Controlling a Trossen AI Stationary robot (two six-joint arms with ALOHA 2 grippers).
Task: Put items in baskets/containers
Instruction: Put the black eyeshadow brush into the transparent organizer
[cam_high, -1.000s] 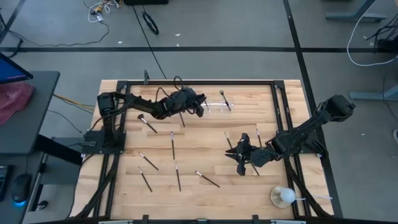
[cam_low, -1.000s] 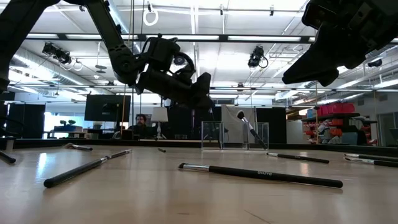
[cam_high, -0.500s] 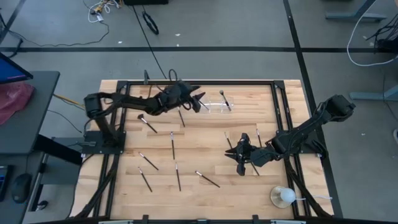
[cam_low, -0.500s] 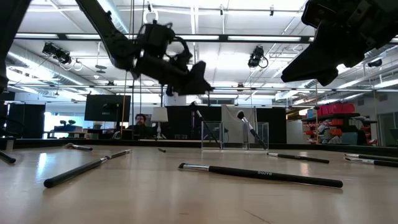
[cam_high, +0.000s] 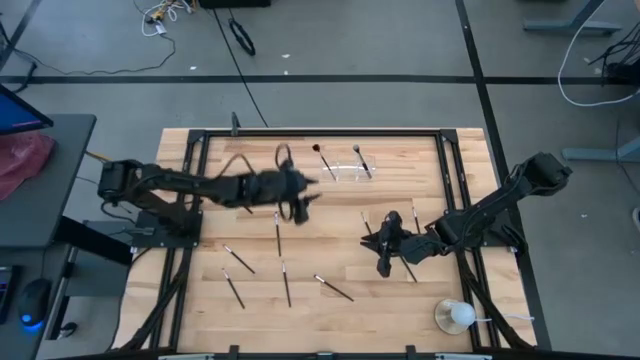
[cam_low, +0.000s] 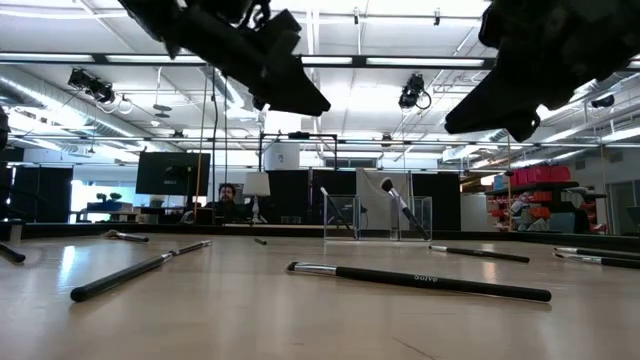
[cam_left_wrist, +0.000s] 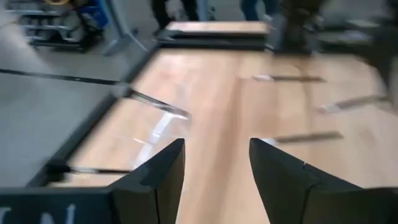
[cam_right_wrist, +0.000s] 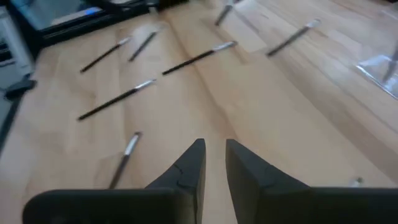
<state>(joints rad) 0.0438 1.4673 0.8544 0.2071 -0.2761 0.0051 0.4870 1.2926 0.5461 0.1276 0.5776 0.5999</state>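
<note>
A clear organizer (cam_high: 345, 172) stands at the table's far middle. Two brushes lean in it, one at its left end (cam_high: 320, 155) and one at its right end (cam_high: 362, 160); the low view shows both, the left one (cam_low: 325, 203) and the right one (cam_low: 400, 212). My left gripper (cam_high: 303, 196) hovers left of and nearer than the organizer, open and empty (cam_left_wrist: 216, 149). Several more brushes lie on the wood, such as one (cam_high: 278, 230) just below that gripper. My right gripper (cam_high: 385, 256) hangs low at the right middle, its fingers a narrow gap apart with nothing between them (cam_right_wrist: 214, 149).
A white ball on a clear round base (cam_high: 455, 315) sits at the near right corner. A black metal frame (cam_high: 300, 131) borders the table. In the low view a long brush (cam_low: 420, 281) lies close to the camera, and a person shows far behind the table.
My left gripper opened, let go of a brush that now leans in the organizer's left end, and drew back from the organizer. The right arm barely moved.
</note>
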